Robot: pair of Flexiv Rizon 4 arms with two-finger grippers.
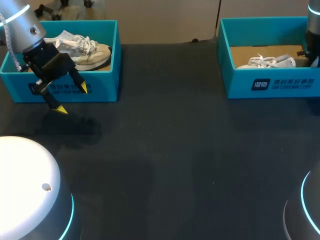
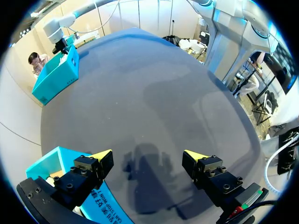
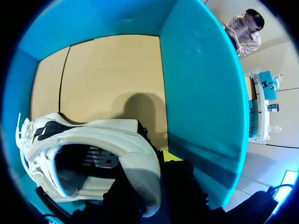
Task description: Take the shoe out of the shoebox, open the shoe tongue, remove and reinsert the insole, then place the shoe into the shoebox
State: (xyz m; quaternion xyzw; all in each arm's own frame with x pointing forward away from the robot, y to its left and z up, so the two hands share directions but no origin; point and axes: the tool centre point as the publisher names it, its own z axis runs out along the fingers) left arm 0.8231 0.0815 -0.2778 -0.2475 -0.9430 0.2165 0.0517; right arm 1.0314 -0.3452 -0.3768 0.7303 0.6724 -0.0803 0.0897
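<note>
Fingers (image 1: 72, 99) of the left arm are spread wide with nothing between them, hanging over the dark surface (image 1: 175, 150) just on the near side of the left shoebox (image 1: 102, 85). The left wrist view shows the same: the left fingers (image 2: 149, 156) are released, bare surface (image 2: 154, 93) and their own shadow lie between the two yellow tips, and the left shoebox (image 2: 49, 163) sits close beside and below one of them. Whether that finger touches the wall I cannot tell.

The left shoebox is a teal, open-topped box at the far left of the surface. A pale sneaker (image 1: 85, 52) with loose white laces lies inside it.

At the far right stands the right shoebox (image 1: 240, 82), also teal and open, with a brown cardboard floor. A white shoe (image 1: 267, 62) lies in it, toward the right end. The right arm (image 1: 313, 30) comes down into that end of the box; from the left wrist view the right arm (image 2: 52, 29) shows above the right shoebox (image 2: 58, 74), well apart across the surface.

Seen from the right wrist, the white shoe (image 3: 117, 140) rests on the box floor near the right shoebox wall (image 3: 201, 79), its opening turned up and its heel end right under the wrist. Whether the right arm has hold of the shoe I cannot tell.
</note>
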